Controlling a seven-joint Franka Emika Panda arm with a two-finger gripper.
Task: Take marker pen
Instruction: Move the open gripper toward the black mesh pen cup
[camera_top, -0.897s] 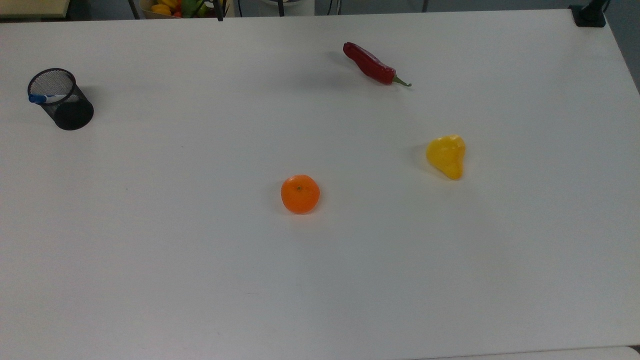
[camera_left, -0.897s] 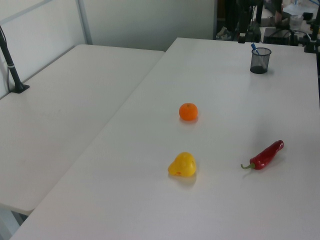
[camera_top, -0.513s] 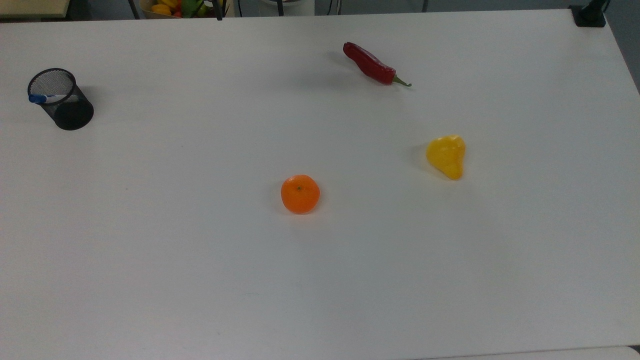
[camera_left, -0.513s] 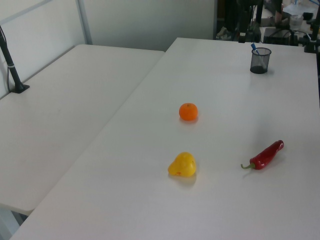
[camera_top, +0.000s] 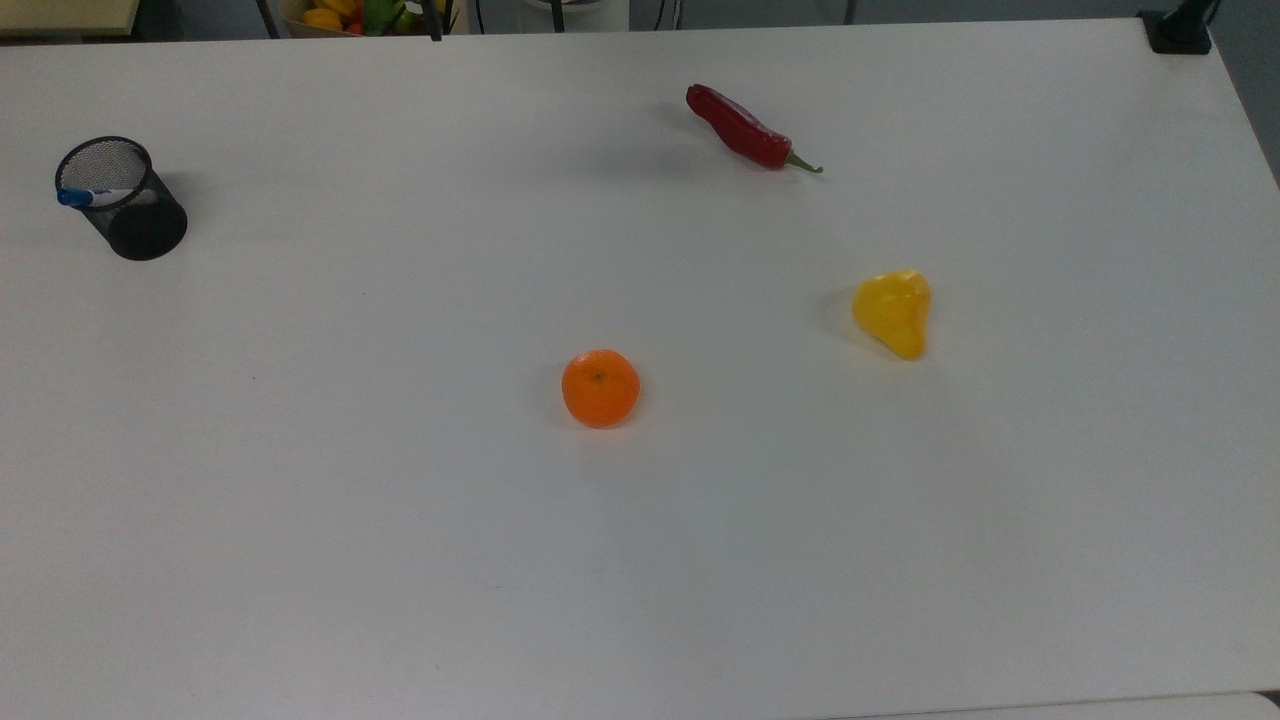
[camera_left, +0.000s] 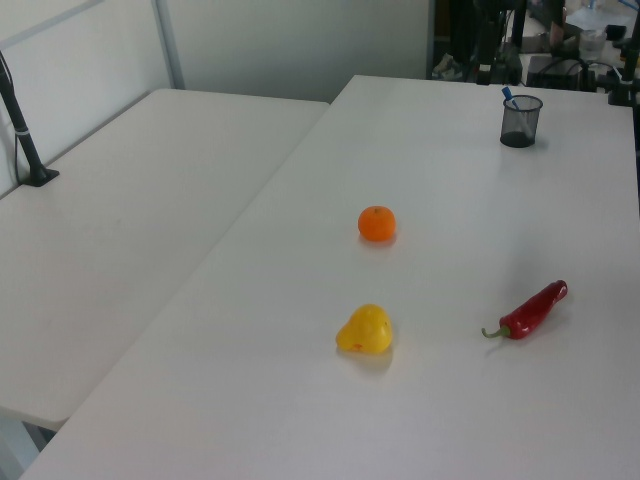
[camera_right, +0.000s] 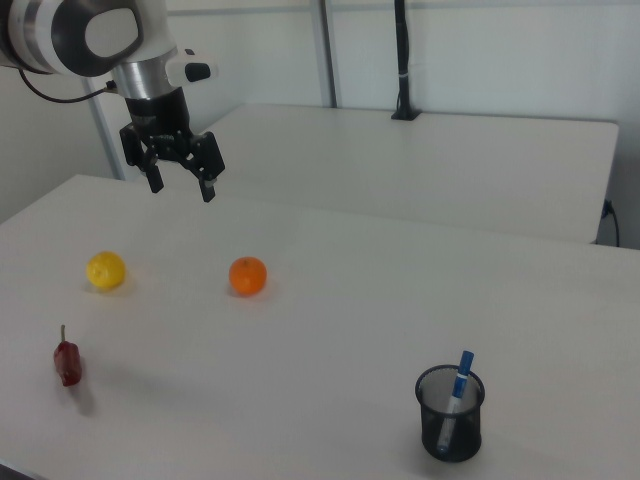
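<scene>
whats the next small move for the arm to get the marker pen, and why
Probably carry the gripper across toward the black mesh cup. In the right view the gripper hangs open high above the table, up beyond the orange, with nothing held. The marker pen stands tilted inside the cup, blue cap poking above the rim, so it has to be reached from above.

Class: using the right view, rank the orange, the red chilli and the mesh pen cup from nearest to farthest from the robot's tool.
1. Orange: below and just right of the tool.
2. Red chilli: low on the right view's left.
3. Mesh pen cup: far lower right, holding the marker pen.
</scene>
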